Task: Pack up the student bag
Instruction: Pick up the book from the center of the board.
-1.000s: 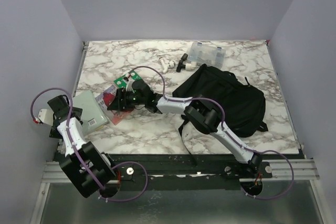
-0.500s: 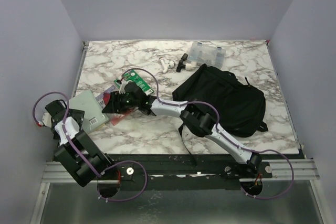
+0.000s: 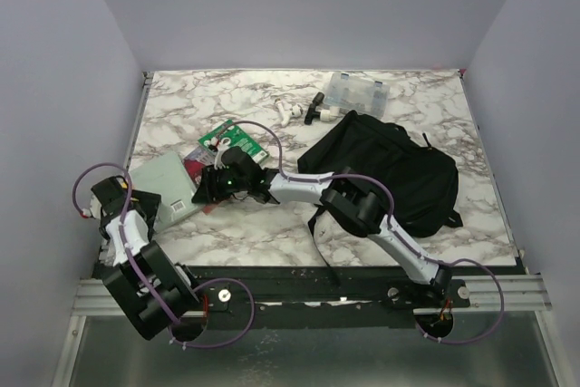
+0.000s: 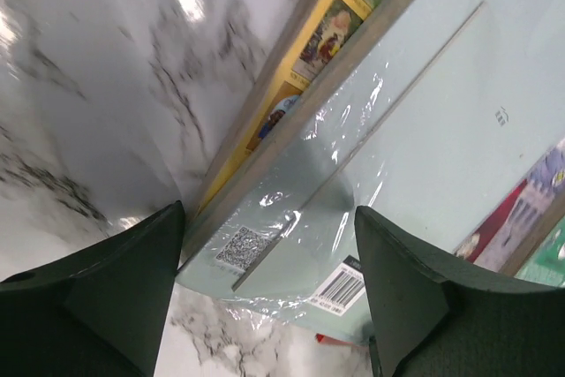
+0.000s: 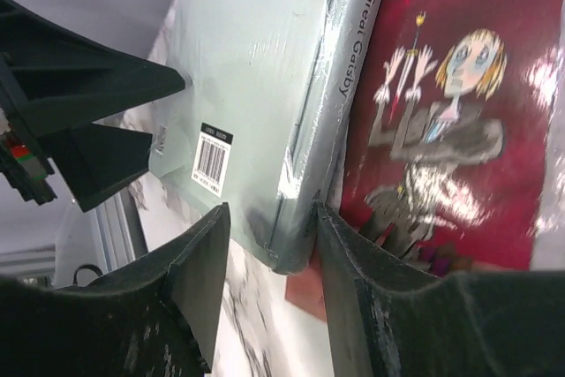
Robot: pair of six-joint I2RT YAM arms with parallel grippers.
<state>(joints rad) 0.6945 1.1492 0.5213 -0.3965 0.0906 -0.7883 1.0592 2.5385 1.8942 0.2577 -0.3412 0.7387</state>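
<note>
The black student bag (image 3: 390,169) lies at the right of the table, away from both grippers. A pale green shrink-wrapped book (image 3: 169,184) lies at the left, on top of a yellow book (image 4: 300,50) and next to a red book (image 3: 194,166). My right gripper (image 3: 208,189) reaches left; its jaws close on the pale book's spine corner (image 5: 291,218), with one finger between it and the red book (image 5: 441,112). My left gripper (image 3: 136,202) is open, its fingers (image 4: 132,280) wide apart on either side of the pale book's barcode corner (image 4: 291,253).
A green booklet (image 3: 232,138) lies just behind the books. A clear compartment box (image 3: 358,90), a white item (image 3: 288,113) and a small black item (image 3: 315,108) lie at the back. The table's left edge (image 3: 136,124) is close to the left arm.
The pale book has shifted a little to the right and turned. My right gripper has moved onto its corner. My left gripper has moved in to the book's near-left corner.
</note>
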